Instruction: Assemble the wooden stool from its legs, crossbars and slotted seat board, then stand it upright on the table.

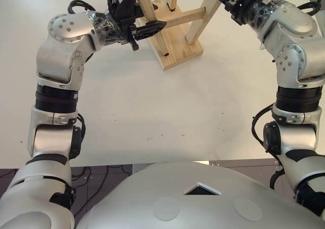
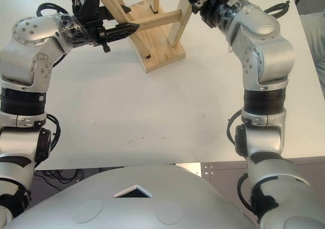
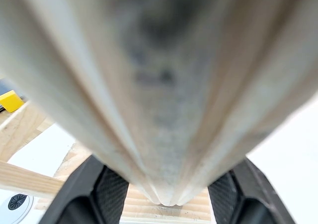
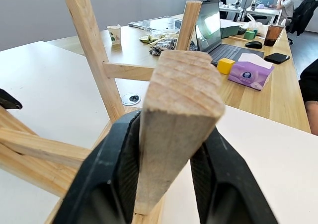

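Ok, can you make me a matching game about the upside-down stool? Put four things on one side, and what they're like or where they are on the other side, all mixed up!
Things:
1. seat board
2. right pincer
3. crossbar
4. table

Clues:
A. white
B. lying flat on the table
C. clamped on a leg
D. joining two legs

Pairs: 1-B, 2-C, 3-D, 4-A.
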You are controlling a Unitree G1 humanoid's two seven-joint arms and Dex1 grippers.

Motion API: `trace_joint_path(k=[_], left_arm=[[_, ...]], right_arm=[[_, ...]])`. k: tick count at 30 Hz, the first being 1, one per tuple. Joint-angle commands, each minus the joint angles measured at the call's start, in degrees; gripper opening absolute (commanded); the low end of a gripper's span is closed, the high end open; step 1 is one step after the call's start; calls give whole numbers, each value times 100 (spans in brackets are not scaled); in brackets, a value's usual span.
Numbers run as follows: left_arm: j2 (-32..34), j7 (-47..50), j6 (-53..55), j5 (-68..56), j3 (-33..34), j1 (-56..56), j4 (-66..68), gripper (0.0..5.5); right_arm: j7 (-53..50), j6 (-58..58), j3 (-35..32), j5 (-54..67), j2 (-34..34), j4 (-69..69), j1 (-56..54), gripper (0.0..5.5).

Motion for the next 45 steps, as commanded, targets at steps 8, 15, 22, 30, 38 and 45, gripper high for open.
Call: trace_joint_path(k=[8,15,22,30,38,45], left_arm=[[77,182,621,774,-746,382,761,203],[106,202,640,715,-731,486,687,203],[105,234,639,681,-691,591,659,203],[90,258,636,633,-714,570,713,203],[71,271,628,618,-733,490,804,203],[93,270,638,595,-716,472,766,203]], right_arm=[[794,1069,676,684,422,-403,9,218],[894,1292,378,771,412,-492,-6,301],[705,1679,-1158,1818,653,-343,-738,301],[437,1396,-2024,2777,1035,-391,-1608,282],[-319,1311,-1183,2607,1424,-343,-1054,133],[-401,1005,-329,1514,1231,64,-317,5]])
